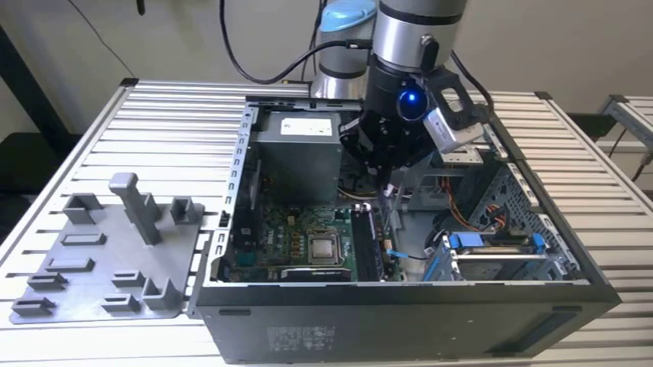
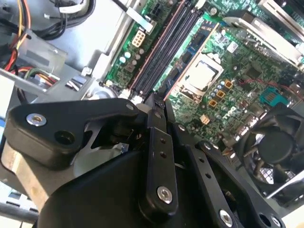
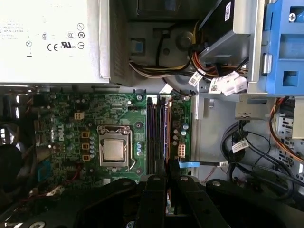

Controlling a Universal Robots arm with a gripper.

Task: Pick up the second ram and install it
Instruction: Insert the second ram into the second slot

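Note:
My gripper (image 1: 388,191) reaches down into the open computer case (image 1: 408,294), above the memory slots (image 1: 368,241) beside the processor socket. Its black fingers (image 3: 153,199) stand close together in both wrist views. Between them is a thin dark board seen edge-on, the second ram (image 1: 390,225), held lengthwise along the slots (image 3: 156,133) and a little above them. A long stretch of the ram (image 3: 171,167) pokes out past the fingertips. In the second wrist view the gripper (image 2: 156,107) hovers just short of the slots (image 2: 166,47). A dark stick stands in one slot.
Around the slots are the silver power supply (image 1: 296,149), the processor socket (image 3: 114,149), a black fan (image 2: 270,147), loose cables (image 3: 247,147) and a blue drive bracket (image 1: 490,241). A grey holder tray (image 1: 102,252) lies on the slatted table at the exterior view's left.

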